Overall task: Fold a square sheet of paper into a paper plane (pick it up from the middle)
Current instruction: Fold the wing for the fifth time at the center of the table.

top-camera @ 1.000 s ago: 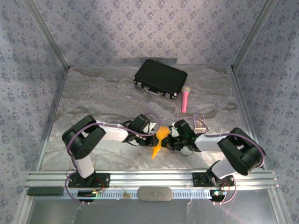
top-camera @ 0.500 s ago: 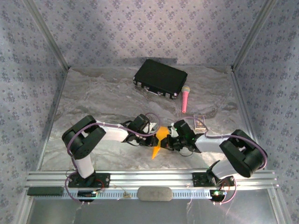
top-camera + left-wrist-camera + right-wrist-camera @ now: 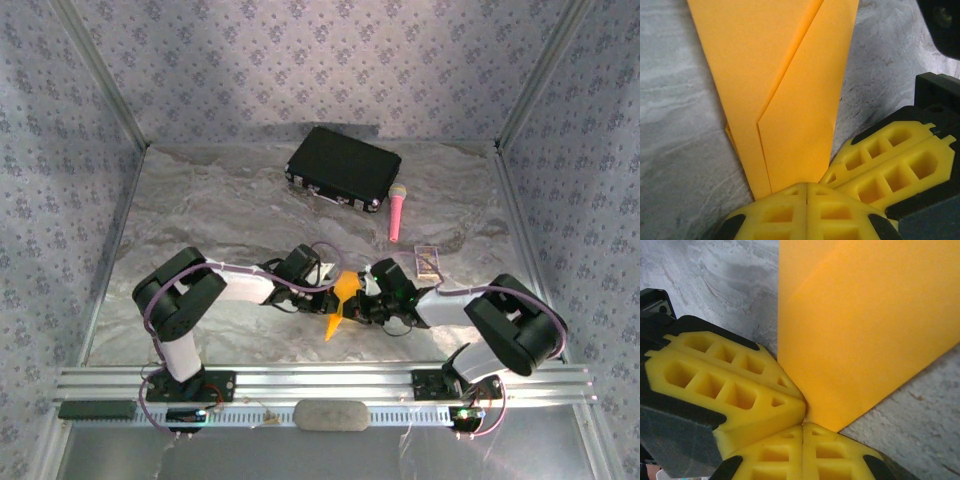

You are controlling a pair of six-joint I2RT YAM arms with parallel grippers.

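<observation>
The square sheet of paper (image 3: pixel 338 302) is a creased orange-yellow wedge lying on the table between the two arms, with its point toward the near edge. My left gripper (image 3: pixel 328 286) is shut, and its tips rest on one end of the paper (image 3: pixel 790 100); in the left wrist view the left gripper (image 3: pixel 806 186) has its jaws pressed together with no paper between them. My right gripper (image 3: pixel 358 302) is also shut. Its tips (image 3: pixel 803 426) touch the paper's corner (image 3: pixel 865 330) right beside the left fingers (image 3: pixel 725 385). The right fingers (image 3: pixel 890 165) lie against the left tips.
A black case (image 3: pixel 344 168) lies at the back of the table. A pink microphone (image 3: pixel 396 212) lies just right of it. A small clear box (image 3: pixel 428 260) sits beside the right arm. Patterned walls close in three sides, and a metal rail (image 3: pixel 320 382) runs along the near edge.
The right arm's elbow has swayed slightly right and back. Both grippers and the paper stay where they were.
</observation>
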